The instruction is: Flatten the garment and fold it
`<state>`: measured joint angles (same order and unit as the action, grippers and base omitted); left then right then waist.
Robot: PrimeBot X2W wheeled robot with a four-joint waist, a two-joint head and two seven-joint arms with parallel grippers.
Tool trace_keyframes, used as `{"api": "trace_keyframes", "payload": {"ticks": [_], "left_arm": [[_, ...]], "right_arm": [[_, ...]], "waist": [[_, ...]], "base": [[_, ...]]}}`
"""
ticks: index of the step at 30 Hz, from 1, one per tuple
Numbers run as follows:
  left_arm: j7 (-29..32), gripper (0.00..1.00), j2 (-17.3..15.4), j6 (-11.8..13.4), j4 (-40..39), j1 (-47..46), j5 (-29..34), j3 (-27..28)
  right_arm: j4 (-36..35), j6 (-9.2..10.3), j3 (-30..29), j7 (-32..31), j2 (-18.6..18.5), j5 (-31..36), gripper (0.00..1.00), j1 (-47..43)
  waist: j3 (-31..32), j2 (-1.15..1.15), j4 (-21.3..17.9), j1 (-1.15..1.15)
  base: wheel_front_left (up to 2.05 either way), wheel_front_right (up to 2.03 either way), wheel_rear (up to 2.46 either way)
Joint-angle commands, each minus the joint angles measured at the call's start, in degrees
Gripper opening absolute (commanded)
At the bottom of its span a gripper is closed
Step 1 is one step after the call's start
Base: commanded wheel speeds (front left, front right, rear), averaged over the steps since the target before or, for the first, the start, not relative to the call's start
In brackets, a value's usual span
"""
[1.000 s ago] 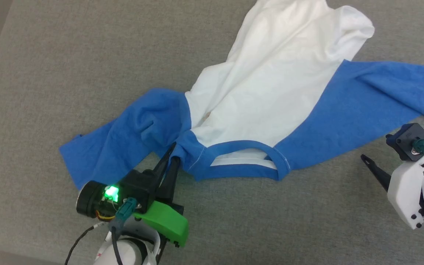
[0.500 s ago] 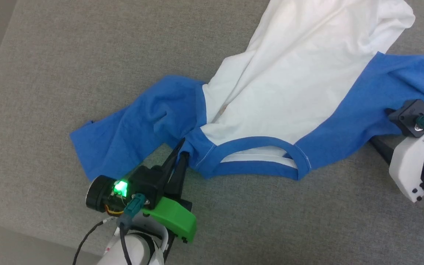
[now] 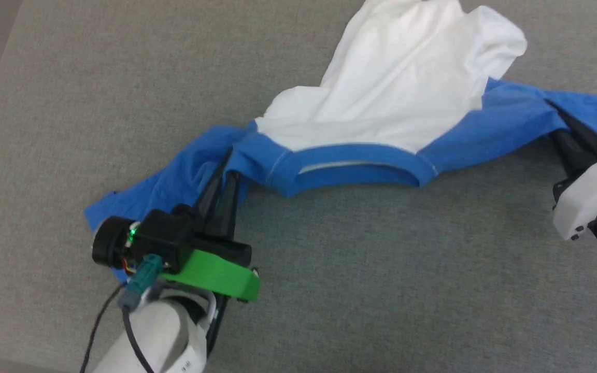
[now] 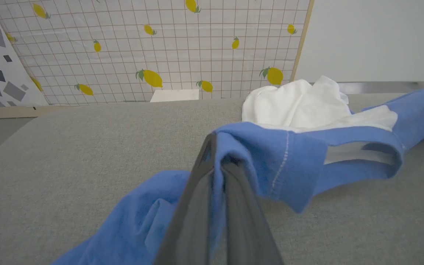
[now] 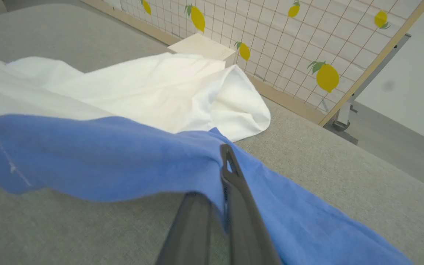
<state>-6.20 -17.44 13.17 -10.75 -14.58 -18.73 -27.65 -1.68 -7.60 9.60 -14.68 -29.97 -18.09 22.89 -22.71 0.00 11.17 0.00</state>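
Partly we lose raglan shirt (image 3: 392, 103) hem past far edge; thin crumpled knit on grey woven surface (image 3: 355, 269); left gripper (image 3: 228, 160), right gripper (image 3: 555, 119) clamped on blue sleeve cloth.

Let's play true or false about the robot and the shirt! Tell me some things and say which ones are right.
1. The left gripper pinches the shirt near its collar. True.
2. The right gripper is open and touches nothing. False: it is shut on a blue sleeve.
3. The shirt is folded neatly. False: it is bunched and wrinkled.
4. The shirt's middle is white. True.
5. The screen behind has yellow lemons. True.
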Motion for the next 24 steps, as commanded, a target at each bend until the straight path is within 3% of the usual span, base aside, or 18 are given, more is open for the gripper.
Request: {"api": "trace_keyframes", "payload": {"ticks": [1,11,17,24], "left_arm": [[-0.43,0.00,-0.23,0.20,-0.92,-1.78,0.15,0.67],[4.37,0.00,-2.78,-0.49,-6.01,-12.00,1.72,3.23],[10.19,0.00,-5.64,-2.17,-8.07,-19.36,2.65,4.40],[16.72,0.00,-6.63,-3.69,-10.54,-25.99,1.57,4.82]], "right_arm": [[-1.22,0.11,-1.22,0.94,0.87,0.54,0.00,-0.60],[-12.58,0.11,-8.11,1.05,5.65,3.55,0.00,3.15],[-17.42,0.11,-8.83,-2.89,4.90,4.79,0.00,8.58],[-19.29,0.11,-9.45,-7.68,2.93,3.94,0.00,13.81]], "waist": [[3.65,0.00,-3.21,0.00],[11.46,0.00,-7.99,0.00],[15.28,0.00,-9.96,0.00],[18.32,0.00,-10.93,0.00]], "base": [[0.00,0.00,0.00],[0.00,0.00,0.00],[0.00,0.00,0.00],[0.00,0.00,0.00]]}}
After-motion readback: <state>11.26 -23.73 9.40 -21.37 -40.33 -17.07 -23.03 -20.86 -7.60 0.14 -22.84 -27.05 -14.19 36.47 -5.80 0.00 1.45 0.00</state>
